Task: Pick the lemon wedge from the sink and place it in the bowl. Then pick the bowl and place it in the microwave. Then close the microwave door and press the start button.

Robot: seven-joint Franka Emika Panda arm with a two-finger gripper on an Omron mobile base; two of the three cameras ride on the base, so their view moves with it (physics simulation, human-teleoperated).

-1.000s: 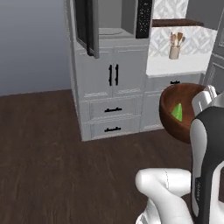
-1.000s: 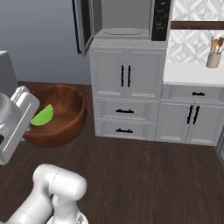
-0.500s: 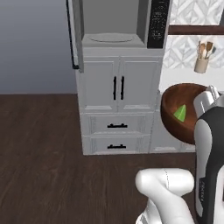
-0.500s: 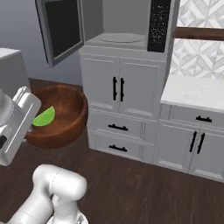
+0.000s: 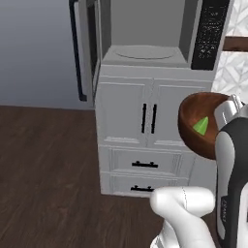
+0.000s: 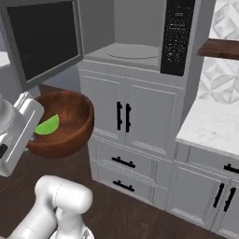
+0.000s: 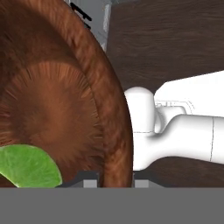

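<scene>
Bowl (image 6: pixel 63 125) holding the wedge (image 6: pixel 47 125), gripper (image 7: pixel 116 177) clamping its rim
Microwave (image 5: pixel 147 36) is standing open; loading, shutting the door (image 6: pixel 43 41), starting are remaining

A dark brown wood-plank floor (image 5: pixel 48 169) carries the tall grey panelled cabinet unit (image 5: pixel 145 140) with black handles, standing straight on it. Along that unit's right side runs a white marbled counter (image 6: pixel 212 126) over more grey cabinets. The round pale turntable (image 6: pixel 133 50) lies flat on the grey microwave's (image 6: pixel 140 28) floor.
</scene>
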